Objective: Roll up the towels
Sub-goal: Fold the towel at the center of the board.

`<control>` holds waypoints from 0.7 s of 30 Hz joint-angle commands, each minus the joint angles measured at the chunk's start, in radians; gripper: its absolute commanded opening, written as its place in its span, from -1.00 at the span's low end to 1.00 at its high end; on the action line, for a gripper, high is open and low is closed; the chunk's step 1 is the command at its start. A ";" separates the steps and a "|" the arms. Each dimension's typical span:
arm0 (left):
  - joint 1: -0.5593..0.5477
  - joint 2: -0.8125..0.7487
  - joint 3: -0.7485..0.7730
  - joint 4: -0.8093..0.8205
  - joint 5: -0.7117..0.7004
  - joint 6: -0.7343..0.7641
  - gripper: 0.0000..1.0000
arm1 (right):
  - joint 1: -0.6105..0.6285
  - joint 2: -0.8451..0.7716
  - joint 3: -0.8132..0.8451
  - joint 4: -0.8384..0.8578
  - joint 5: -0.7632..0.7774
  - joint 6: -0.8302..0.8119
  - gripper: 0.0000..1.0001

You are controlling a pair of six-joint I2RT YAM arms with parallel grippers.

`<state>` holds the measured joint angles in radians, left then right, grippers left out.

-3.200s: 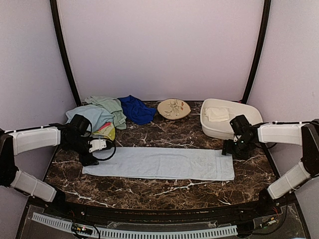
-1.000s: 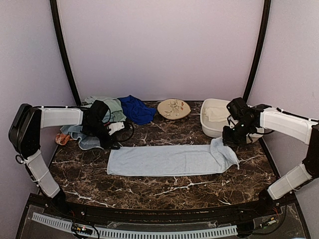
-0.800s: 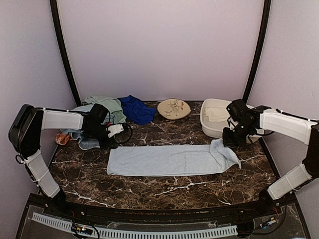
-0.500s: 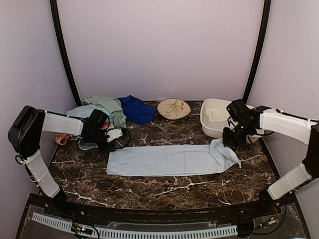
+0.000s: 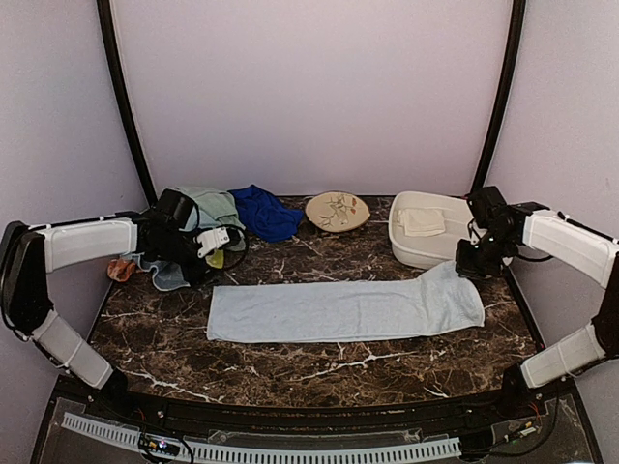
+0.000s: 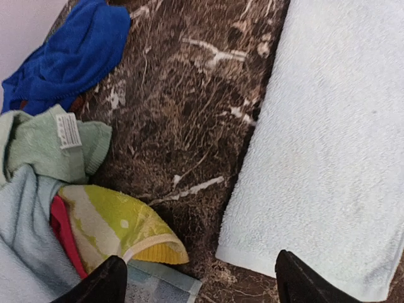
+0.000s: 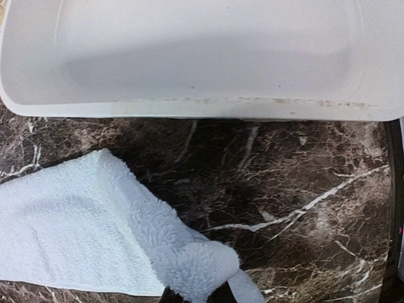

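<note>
A long light blue towel [image 5: 338, 309] lies flat across the middle of the table. My right gripper [image 5: 471, 266] is shut on its far right corner, which bunches at the jaws [image 7: 199, 265] and lifts slightly off the marble. My left gripper [image 6: 202, 290] hangs open over bare marble just off the towel's left end [image 6: 328, 145], holding nothing. Beside it is a heap of towels: yellow [image 6: 117, 227], pale green [image 6: 50, 142], royal blue [image 6: 69, 53] and another light blue one [image 6: 19, 252]. A cream-white towel [image 5: 421, 221] lies folded in the tub.
The white plastic tub [image 5: 435, 251] stands at the back right, close behind my right gripper; its wall [image 7: 189, 57] fills the top of the right wrist view. A round patterned plate [image 5: 337, 211] sits at the back centre. A small orange thing [image 5: 121, 269] lies at the far left.
My left gripper has stayed open and drawn back towards the towel heap. My right gripper has moved right with the corner, pulling the towel's right end out flatter.
</note>
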<state>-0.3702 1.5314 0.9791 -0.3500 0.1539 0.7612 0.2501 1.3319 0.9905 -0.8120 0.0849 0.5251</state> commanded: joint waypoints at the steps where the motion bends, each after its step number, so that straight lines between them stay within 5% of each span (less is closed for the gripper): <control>1: -0.001 -0.104 0.035 -0.241 0.155 0.064 0.67 | -0.078 -0.020 0.025 -0.046 0.023 -0.078 -1.00; 8: -0.008 -0.115 -0.088 -0.265 0.176 0.113 0.53 | -0.191 -0.039 0.070 -0.091 0.053 -0.145 -1.00; 15: -0.135 -0.004 -0.069 -0.230 0.156 0.050 0.42 | -0.309 -0.069 0.063 -0.092 0.019 -0.191 -1.00; 21: -0.136 0.001 -0.018 -0.241 0.135 0.025 0.49 | -0.257 -0.092 0.095 -0.076 -0.085 -0.139 -1.00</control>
<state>-0.5133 1.5589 0.9249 -0.5747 0.2970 0.8082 -0.0616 1.2659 1.0405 -0.9031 0.0818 0.3561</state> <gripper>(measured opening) 0.739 0.023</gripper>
